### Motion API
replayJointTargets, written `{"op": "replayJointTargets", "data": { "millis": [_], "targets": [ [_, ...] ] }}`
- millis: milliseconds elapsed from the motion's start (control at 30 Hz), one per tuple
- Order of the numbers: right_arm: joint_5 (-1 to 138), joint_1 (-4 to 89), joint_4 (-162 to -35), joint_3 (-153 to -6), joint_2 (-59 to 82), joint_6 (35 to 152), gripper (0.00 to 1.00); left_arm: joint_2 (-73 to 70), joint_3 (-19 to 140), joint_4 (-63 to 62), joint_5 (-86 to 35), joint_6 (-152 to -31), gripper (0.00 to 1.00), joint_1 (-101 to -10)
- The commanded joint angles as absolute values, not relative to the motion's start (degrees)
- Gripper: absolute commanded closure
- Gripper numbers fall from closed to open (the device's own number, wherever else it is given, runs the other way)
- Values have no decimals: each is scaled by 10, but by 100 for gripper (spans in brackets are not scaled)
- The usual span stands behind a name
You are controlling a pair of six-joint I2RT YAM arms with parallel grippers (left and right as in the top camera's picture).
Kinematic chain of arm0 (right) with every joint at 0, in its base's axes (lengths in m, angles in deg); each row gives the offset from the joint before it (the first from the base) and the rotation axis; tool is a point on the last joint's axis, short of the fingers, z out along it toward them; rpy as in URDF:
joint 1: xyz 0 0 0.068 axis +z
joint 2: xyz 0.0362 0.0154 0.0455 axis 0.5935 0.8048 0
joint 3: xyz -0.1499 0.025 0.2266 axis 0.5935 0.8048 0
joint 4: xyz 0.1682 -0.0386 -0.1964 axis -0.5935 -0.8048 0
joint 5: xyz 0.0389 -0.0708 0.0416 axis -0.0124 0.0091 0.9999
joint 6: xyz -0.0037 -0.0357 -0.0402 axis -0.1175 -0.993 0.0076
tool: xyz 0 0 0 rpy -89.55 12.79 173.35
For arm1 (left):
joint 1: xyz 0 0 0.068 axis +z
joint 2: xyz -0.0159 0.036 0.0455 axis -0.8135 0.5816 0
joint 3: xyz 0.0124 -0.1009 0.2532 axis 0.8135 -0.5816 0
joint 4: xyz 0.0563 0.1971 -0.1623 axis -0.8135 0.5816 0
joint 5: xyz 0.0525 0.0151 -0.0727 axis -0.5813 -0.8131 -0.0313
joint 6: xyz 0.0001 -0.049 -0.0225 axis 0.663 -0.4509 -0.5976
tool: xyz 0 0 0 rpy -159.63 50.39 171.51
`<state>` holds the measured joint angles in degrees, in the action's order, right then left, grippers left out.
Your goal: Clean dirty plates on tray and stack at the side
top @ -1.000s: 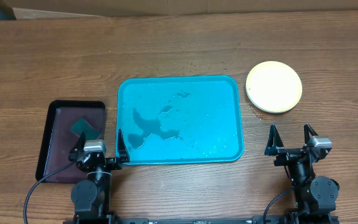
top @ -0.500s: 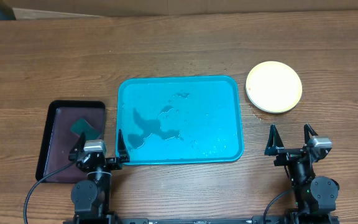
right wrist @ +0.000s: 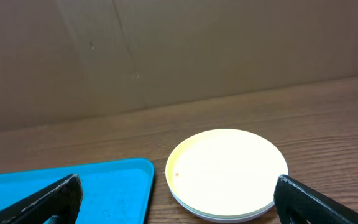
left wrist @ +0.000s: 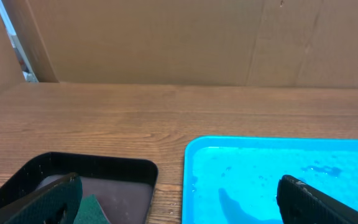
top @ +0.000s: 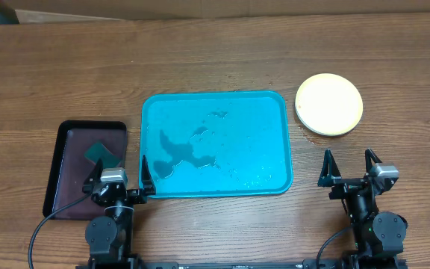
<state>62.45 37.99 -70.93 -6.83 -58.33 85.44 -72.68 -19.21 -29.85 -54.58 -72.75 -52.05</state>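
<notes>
**Plates [top: 329,104] stacked, tray [top: 271,112] wet**

L hand [top: 119,170] & R hand [top: 348,163] both spread wide, holding nothing. Plates sit on desk [top: 200,52] just ahead of R hand. The tray lies ahead of L hand, bit to its right.

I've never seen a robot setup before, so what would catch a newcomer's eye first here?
The bright teal tray in the middle of the wooden table stands out first, bare except for wet patches. Right of it, on the wood, sits a neat stack of plates, and at the left a smaller dark tray holds a green sponge.
</notes>
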Motion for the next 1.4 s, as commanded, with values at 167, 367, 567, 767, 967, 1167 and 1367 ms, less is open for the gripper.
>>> {"op": "replayJointTargets", "data": {
  "millis": [167,367,567,767,967,1167,1367],
  "targets": [
    [619,383,-706,-62,-590,852,0,-733,-194,-300,-547,-725,0,-518],
    [619,383,-706,-62,-590,852,0,-733,-194,-300,-547,-725,0,-518],
    [615,383,-706,-62,-590,807,0,-733,-194,-300,-547,-725,0,-518],
    [617,383,-707,-62,-590,745,0,-733,-194,-300,-547,-725,0,-518],
    [617,383,-707,-62,-590,723,0,-733,-194,-300,-547,-725,0,-518],
    [615,383,-707,-62,-590,715,0,-733,-194,-300,-547,-725,0,-518],
    [615,383,-706,-62,-590,721,0,-733,-194,-300,-547,-725,0,-518]
  ]
}}
